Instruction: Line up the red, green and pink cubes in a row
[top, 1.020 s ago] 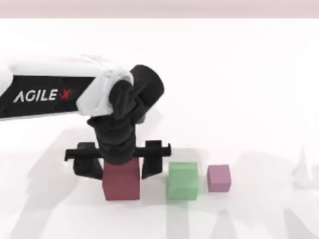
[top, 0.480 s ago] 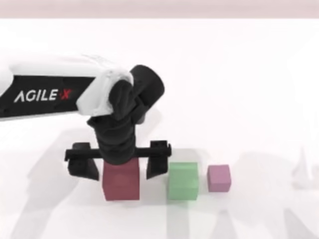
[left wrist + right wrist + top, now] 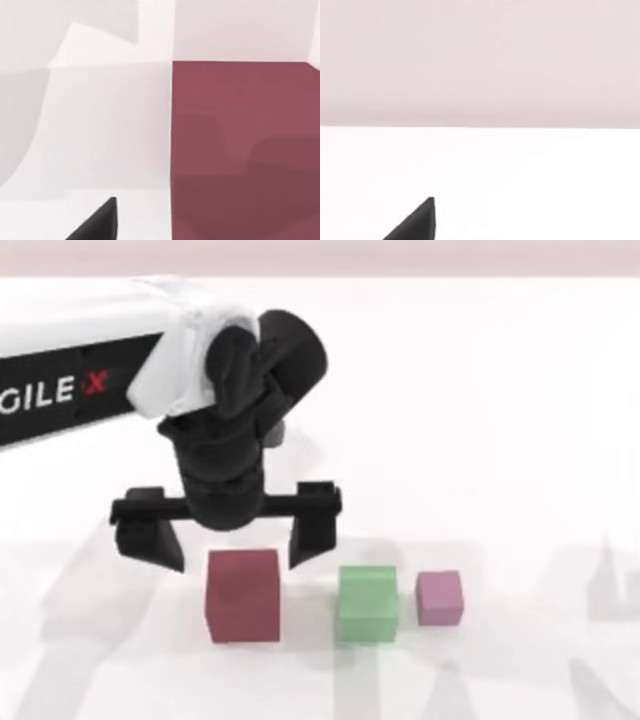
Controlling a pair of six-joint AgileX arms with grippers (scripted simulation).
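- "GILE X" reads in white letters, with the X in red, along the dark side panel of the left arm in the top view; the word's first letter is cut off by the picture's left edge.
- No other text, number or sign can be read in any view.

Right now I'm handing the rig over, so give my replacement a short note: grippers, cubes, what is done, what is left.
Left gripper: open, holding nothing, just behind the red cube.
Right arm: out of the top view; its wrist view shows only bare table.
Cubes: red, green cube and pink cube stand in a row from left to right on the table, with small gaps.
Done: the row looks formed.
Left: probably only parking the left arm.
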